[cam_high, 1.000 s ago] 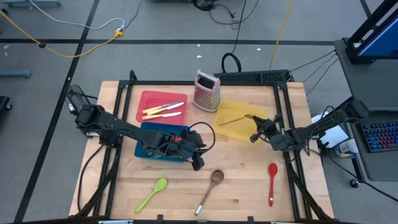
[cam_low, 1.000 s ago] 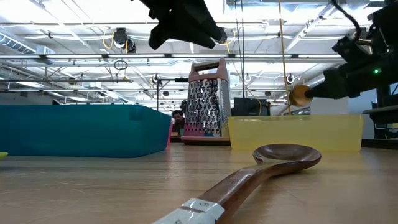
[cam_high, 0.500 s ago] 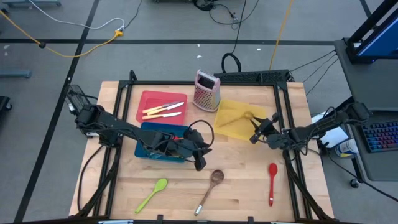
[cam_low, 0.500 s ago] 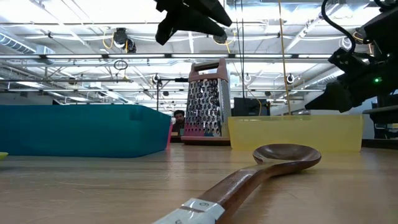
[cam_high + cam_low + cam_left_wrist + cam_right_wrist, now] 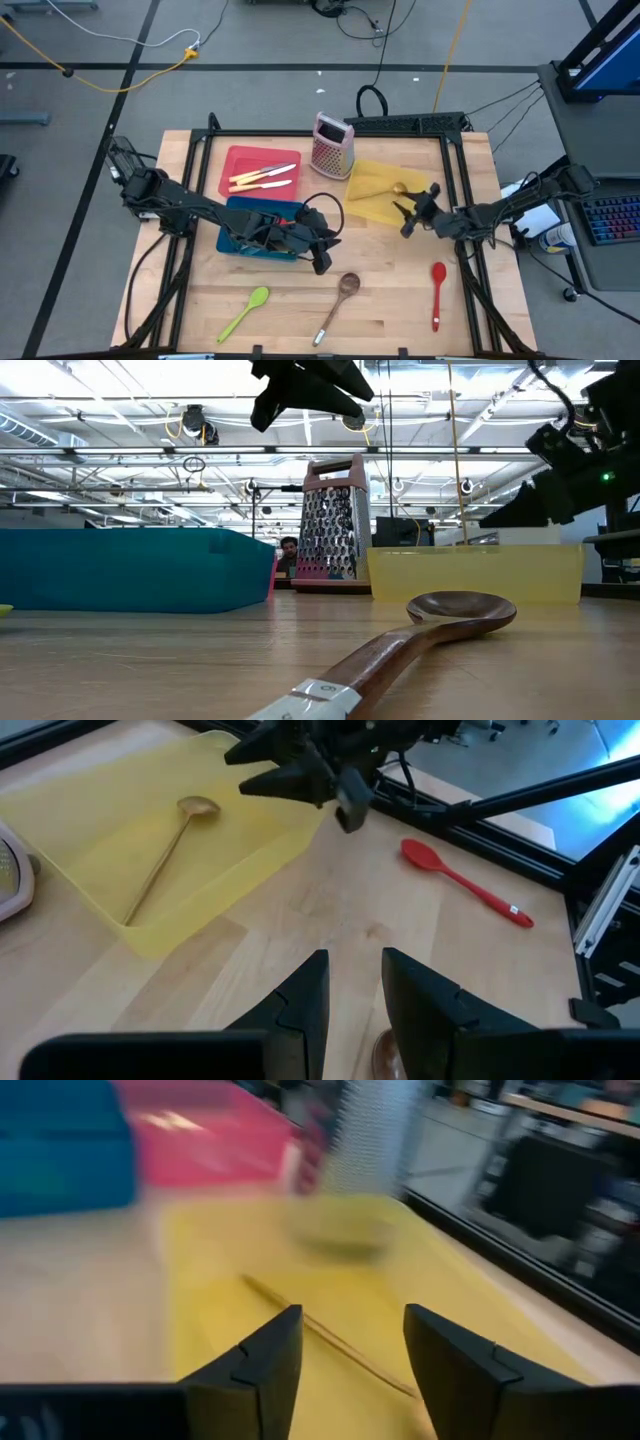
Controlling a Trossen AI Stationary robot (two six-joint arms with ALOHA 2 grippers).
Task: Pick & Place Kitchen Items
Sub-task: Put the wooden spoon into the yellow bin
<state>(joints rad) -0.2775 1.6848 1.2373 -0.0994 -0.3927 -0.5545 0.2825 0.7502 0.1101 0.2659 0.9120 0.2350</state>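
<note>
Table: 3 trays, grater, 4 spoons.

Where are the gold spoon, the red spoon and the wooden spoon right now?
gold spoon [image 5: 160, 860]: left wrist view, mid-handle.
red spoon [image 5: 438, 272]: high view, bowl.
wooden spoon [image 5: 462, 607]: low view, bowl.

Two dark jointed arms, looped black cables, wedge-shaped black fingers.

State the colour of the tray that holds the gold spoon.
Yellow: the tray with the spoon shows best in the left wrist view.
</note>
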